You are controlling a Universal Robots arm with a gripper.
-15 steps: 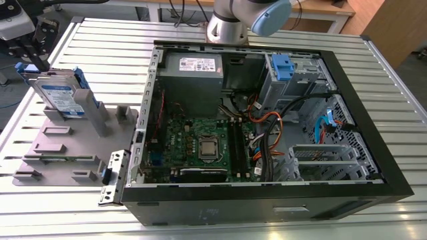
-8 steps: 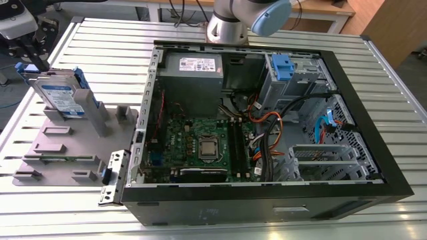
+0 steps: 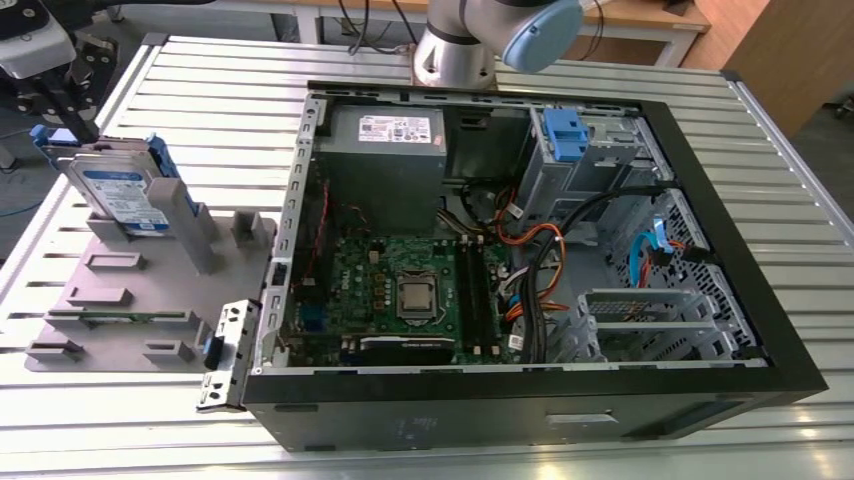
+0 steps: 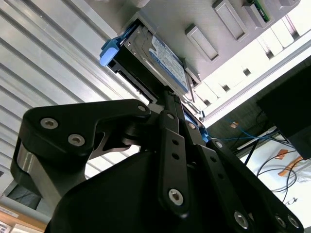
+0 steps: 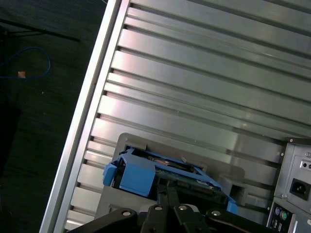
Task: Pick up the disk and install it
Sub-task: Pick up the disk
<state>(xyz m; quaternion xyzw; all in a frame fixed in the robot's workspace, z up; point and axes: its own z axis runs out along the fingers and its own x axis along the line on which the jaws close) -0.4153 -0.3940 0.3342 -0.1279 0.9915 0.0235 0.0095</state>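
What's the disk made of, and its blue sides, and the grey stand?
The disk looks like silvery metal, shiny at its edges, with a paper label. Its blue side rails look like smooth moulded plastic. The grey stand seems dull plastic, though I can't be sure.

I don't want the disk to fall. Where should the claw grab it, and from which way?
Grab the disk by its top edge, pinching its two flat faces, and come straight down from above. It stands on its edge in the grey holder, so its bottom rests there, and a grey post stands close beside it. The top edge looks like the free part.
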